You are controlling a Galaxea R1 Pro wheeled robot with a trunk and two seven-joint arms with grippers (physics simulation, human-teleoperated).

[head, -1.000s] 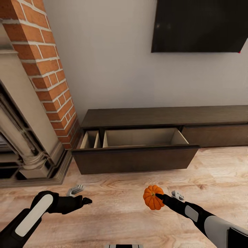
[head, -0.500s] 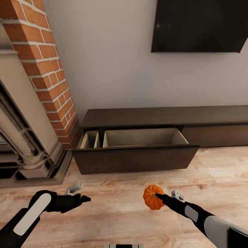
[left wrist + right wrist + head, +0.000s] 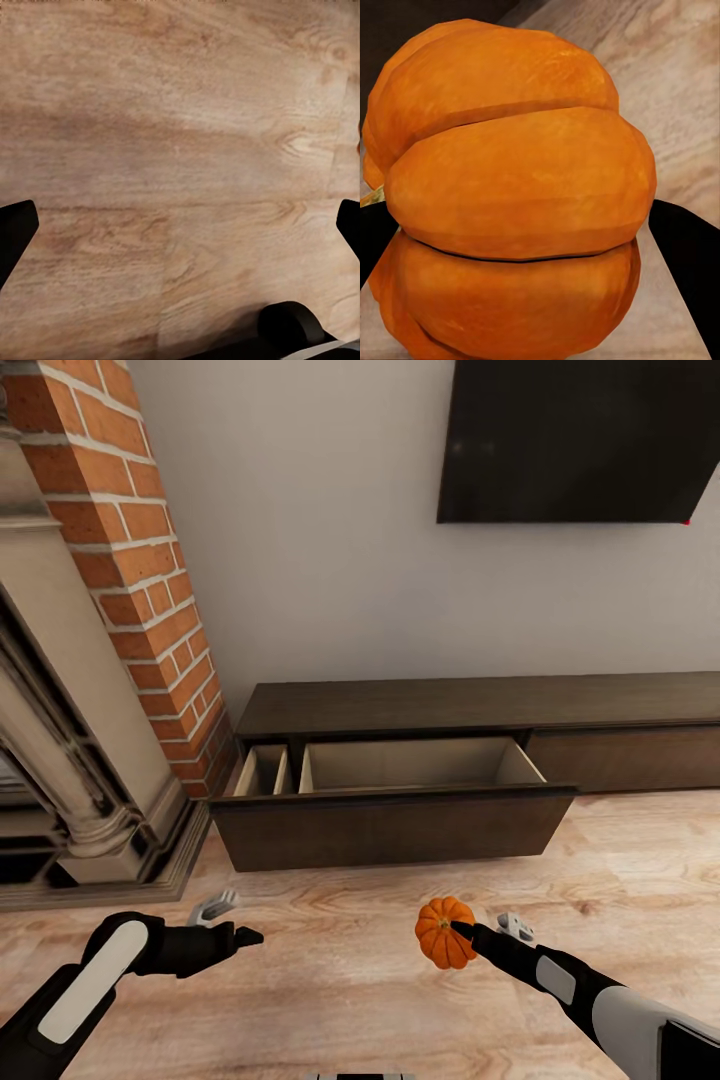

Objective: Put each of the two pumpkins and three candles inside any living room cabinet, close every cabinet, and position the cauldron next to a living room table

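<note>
A small orange ribbed pumpkin (image 3: 443,934) hangs low over the wood floor, with my right gripper (image 3: 468,932) shut on it. Up close in the right wrist view the pumpkin (image 3: 510,195) sits between two black fingers (image 3: 690,255). The long dark-brown cabinet (image 3: 480,705) stands against the wall ahead of it. Its wide left drawer (image 3: 400,765) is pulled out, and its beige inside looks bare. My left gripper (image 3: 232,922) hovers open over the floor at the lower left, nothing between its fingers (image 3: 15,229).
A brick column (image 3: 130,560) and a stone fireplace surround (image 3: 70,780) stand left of the cabinet. A dark TV (image 3: 580,440) hangs on the wall above it. The drawer front (image 3: 390,825) juts out over the floor (image 3: 640,880). A narrow open compartment (image 3: 262,768) adjoins the drawer.
The head view has tilted a little, shifting the scene slightly down. My left gripper has stayed in about the same place. The right gripper still holds the pumpkin in the same spot.
</note>
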